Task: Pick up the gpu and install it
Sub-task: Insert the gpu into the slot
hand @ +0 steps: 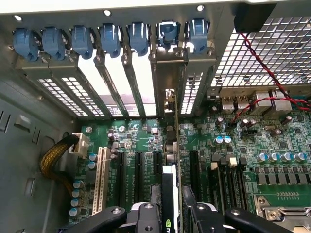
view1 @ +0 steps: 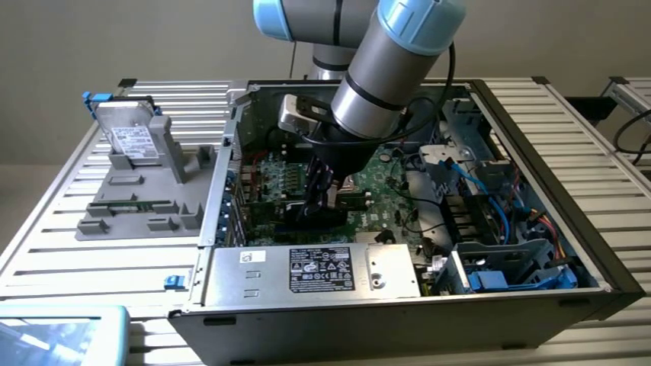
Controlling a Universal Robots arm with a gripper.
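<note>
The gpu stands on edge between my fingers, so I see it as a thin strip with green board on one side and black cooler on the other. Its silver end bracket lies against the rear slot openings of the case. My gripper is shut on the card's upper edge. In the exterior view the gripper reaches down into the open computer case, holding the dark gpu low over the green motherboard. Whether the card sits fully in its slot is hidden.
Black expansion slots and a white slot flank the card. Blue retention clips line the rear wall. Red wires and a yellow-sleeved cable hang nearby. The power supply fronts the case. A silver hard drive stands on a grey fixture.
</note>
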